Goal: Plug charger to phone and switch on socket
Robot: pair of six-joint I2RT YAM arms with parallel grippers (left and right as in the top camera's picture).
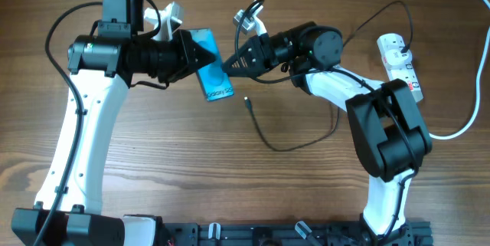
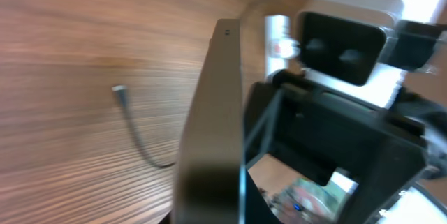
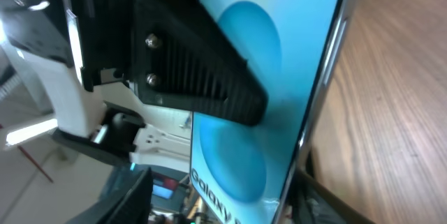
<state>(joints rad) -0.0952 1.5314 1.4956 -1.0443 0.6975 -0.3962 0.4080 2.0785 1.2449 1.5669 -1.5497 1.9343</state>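
Observation:
The phone [image 1: 213,77] with its cyan-blue screen is held above the table, tilted on edge. My left gripper [image 1: 191,53] is shut on its upper end; its black finger [image 3: 199,77] lies across the screen [image 3: 272,49]. My right gripper [image 1: 228,66] is open, its two dark fingers [image 3: 227,203] on either side of the phone's lower end, with a gap on the left side. The charger's metal-tipped connector [image 1: 247,100] lies free on the table just right of and below the phone; it also shows in the left wrist view [image 2: 120,90]. Its black cable [image 1: 295,146] loops right toward the white socket [image 1: 400,60].
The socket's thick white cord [image 1: 467,127] curves along the table's right edge. In the left wrist view the phone [image 2: 209,126] shows edge-on, with the right wrist's black body [image 2: 328,133] close behind it. Both arm bases stand at the front edge.

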